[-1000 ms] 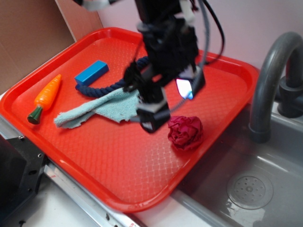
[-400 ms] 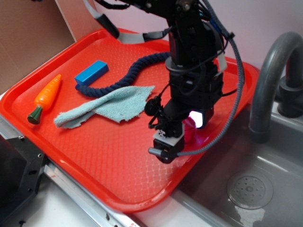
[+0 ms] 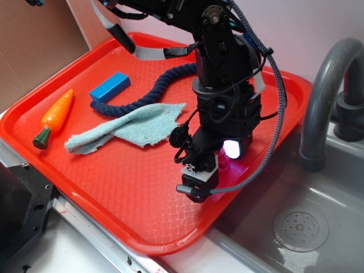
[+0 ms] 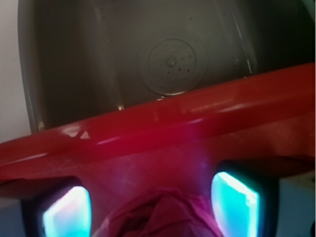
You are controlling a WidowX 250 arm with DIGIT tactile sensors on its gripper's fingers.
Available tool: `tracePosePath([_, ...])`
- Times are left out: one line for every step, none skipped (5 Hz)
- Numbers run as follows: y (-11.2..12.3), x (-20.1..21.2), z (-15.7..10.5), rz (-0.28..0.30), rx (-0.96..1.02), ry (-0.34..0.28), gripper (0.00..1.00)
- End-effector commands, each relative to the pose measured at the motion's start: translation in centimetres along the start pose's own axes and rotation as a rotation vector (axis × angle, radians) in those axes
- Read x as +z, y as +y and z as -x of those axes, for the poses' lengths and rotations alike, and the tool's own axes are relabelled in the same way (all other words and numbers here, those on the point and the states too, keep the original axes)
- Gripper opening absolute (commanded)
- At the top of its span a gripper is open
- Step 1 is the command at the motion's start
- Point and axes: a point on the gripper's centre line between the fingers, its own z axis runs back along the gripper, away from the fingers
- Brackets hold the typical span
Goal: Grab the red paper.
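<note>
Jaws: spread, one lit pad either side of the red paper, gap showing on both sides; not pinching yet.
Gripper: low over the tray's near-right part, fingers pointing down. Compared with a second ago it has come almost straight down over the ball; in the last fraction of a second only a slight settle lower.
Red paper: on the tray floor close to the rim on the sink side, between the pads. Wrist view shows its crumpled top at the bottom edge. Exterior view now shows just a sliver of crimson under the glowing pad, where earlier the whole ball was plain.
Meaning for task: approach looks finished, ball bracketed. Judged next step is closing the jaws, then lifting.
Risk: ball sits near the raised rim; a pad could catch the tray wall on closing.
Tray: red-orange, holds everything.
Cloth: pale blue-green, left of the arm, untouched.
Rope: dark blue, behind the cloth.
Blue block: far left.
Carrot: toy, left edge.
Sink: beyond the rim, drain visible.
</note>
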Motion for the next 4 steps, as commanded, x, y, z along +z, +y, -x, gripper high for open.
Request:
tracePosePath([-0.8, 0.6, 1.1, -0.018, 0.024, 0.009, 0.00])
tracePosePath([-0.5, 0.8, 1.3, -0.031, 0.022, 0.010, 0.00])
tracePosePath([0.0, 4.0, 1.6, -0.090, 0.095, -0.019, 0.00])
tracePosePath([0.6, 9.3, 4.3, -0.202, 0.333, -0.082, 0.00])
